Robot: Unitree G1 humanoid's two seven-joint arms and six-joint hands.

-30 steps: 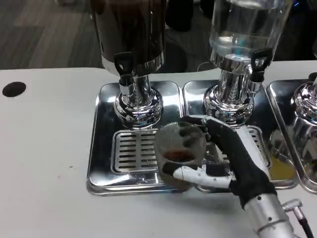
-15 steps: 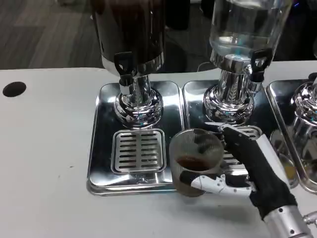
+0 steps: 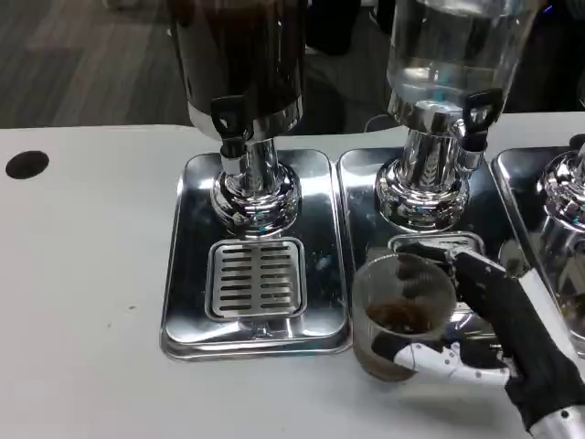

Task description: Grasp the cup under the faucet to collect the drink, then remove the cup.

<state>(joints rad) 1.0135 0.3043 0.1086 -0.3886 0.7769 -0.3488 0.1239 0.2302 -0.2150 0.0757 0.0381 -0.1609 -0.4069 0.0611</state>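
The right robot hand (image 3: 498, 334) grips the clear plastic cup (image 3: 400, 315) with a little brown drink in it, in front of the second shiny metal drip tray (image 3: 361, 192), to the right of the dark dispenser's black faucet (image 3: 229, 119), above the white worktop (image 3: 82, 293).

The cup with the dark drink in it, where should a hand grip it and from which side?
Grip the cup around its lower side wall, coming from the robot's right, as the right hand does now. It stands upright with an open top and dark liquid inside, so a level side grasp below the rim seems safest against spilling.
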